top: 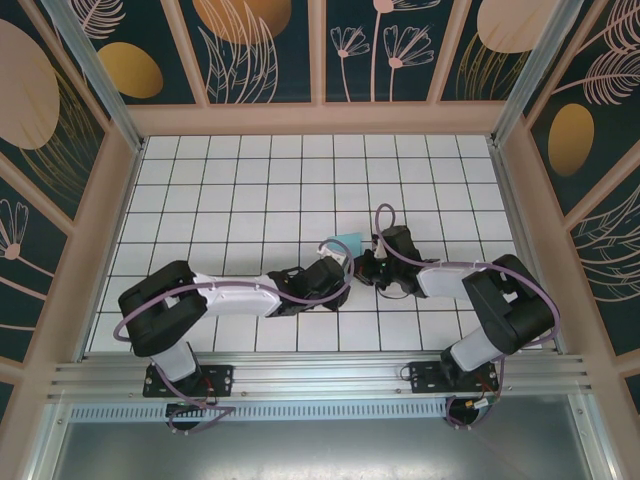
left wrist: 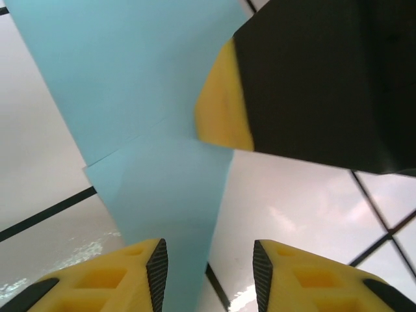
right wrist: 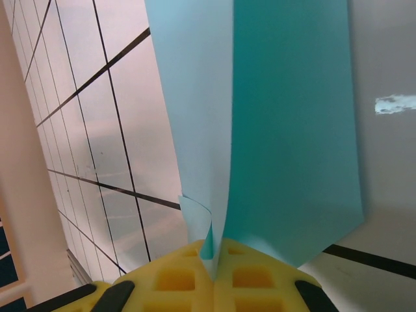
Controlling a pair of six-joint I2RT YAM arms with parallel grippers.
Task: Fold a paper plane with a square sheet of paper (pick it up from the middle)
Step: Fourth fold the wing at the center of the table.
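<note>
1 square sheet of paper (right wrist: 286,130), creased | right gripper (right wrist: 214,263) pinching its edge | left gripper (left wrist: 209,276) spread, sheet ahead | table (left wrist: 305,195) open beside

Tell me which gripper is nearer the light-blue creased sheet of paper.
Right. The right gripper is shut on the light-blue creased sheet of paper, pinching its folded edge. The left gripper is open, with the sheet just ahead of its fingers, unclamped.

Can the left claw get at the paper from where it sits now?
Probably yes. The left claw is open with the paper right ahead, its edge reaching in between the jaws. The right claw, shut on the paper, sits off to one side.
</note>
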